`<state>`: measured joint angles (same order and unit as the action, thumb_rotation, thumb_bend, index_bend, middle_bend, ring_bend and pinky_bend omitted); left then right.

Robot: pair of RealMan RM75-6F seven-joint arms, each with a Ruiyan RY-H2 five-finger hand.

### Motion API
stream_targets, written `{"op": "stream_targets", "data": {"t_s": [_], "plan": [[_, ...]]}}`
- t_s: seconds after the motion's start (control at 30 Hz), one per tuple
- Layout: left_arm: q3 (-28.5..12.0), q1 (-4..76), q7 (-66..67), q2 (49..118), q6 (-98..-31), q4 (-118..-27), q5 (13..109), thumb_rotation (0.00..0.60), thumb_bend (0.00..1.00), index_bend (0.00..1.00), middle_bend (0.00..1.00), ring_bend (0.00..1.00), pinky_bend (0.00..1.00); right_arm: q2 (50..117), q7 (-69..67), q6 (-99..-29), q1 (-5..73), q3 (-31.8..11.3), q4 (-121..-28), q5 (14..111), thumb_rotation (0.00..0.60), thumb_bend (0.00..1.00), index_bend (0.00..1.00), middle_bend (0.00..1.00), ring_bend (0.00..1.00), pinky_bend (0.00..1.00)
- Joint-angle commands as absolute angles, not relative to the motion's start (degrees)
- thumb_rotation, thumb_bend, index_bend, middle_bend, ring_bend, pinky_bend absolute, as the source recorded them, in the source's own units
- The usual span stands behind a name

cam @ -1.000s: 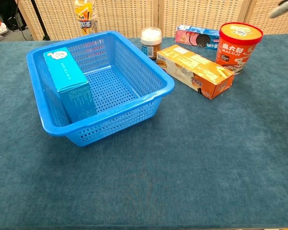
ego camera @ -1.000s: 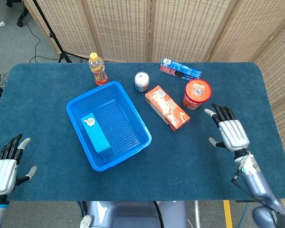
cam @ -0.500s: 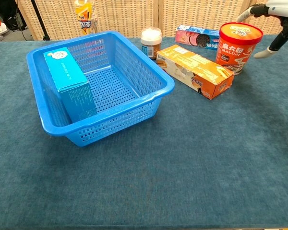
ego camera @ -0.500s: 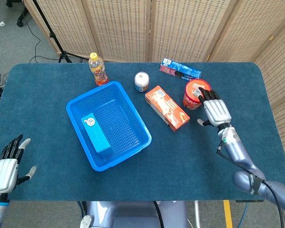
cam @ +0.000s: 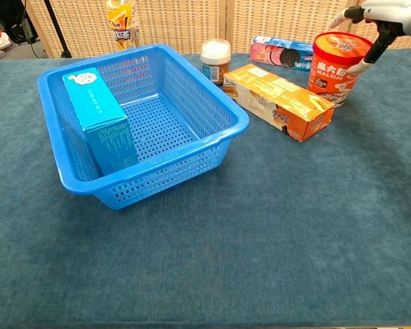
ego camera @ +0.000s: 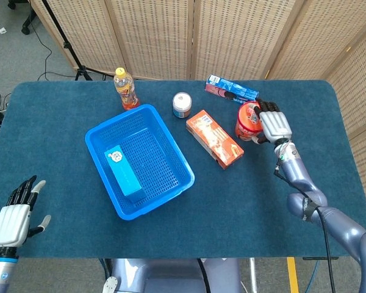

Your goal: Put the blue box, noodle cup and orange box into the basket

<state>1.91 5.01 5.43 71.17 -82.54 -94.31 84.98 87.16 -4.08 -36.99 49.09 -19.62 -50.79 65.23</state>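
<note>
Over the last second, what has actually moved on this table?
The right hand moved forward from the open table to the noodle cup, and its fingers now sit over the cup's top and side; a firm grip is not clear yet. The left hand barely shifted near the table's front edge. The blue box in the basket, the orange box and the cup kept their places.

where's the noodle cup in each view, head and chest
Head view: the noodle cup stands right of centre in the upper half, under the right hand.
Chest view: the noodle cup is at the top right, the right hand at its rim.
Shared landmark: the orange box lies just left of the cup in both.
</note>
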Motion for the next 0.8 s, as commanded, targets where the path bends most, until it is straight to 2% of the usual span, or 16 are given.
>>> {"op": "stream_targets", "data": {"t_s": [0.03,0.17,0.8], "plan": [[1.9,5.0,5.6,71.3,-82.4,-94.3,85.0,0.6,0.29,0.08,0.0,0.0,0.13,88.0,-6.1,-36.1,50.3,-19.1,-48.4,66.7,0.6,0.25,0.08,0.0,0.0,0.0],[2.0,5.0,5.8,71.4,-82.2,-94.4,85.3,0.6,0.29,0.08,0.0,0.0,0.13,88.6,-8.3,-35.2,51.4,-18.7,-46.3,67.7,0.6,0.25,0.04,0.0,0.0,0.0],[2.8,5.2,6.8,72.1,-80.7,-94.6,86.5,0.6,0.3,0.08,0.0,0.0,0.13,94.4,-14.6,-29.6,56.0,-15.6,-32.9,71.2,0.6,0.25,0.04,0.0,0.0,0.0]]}}
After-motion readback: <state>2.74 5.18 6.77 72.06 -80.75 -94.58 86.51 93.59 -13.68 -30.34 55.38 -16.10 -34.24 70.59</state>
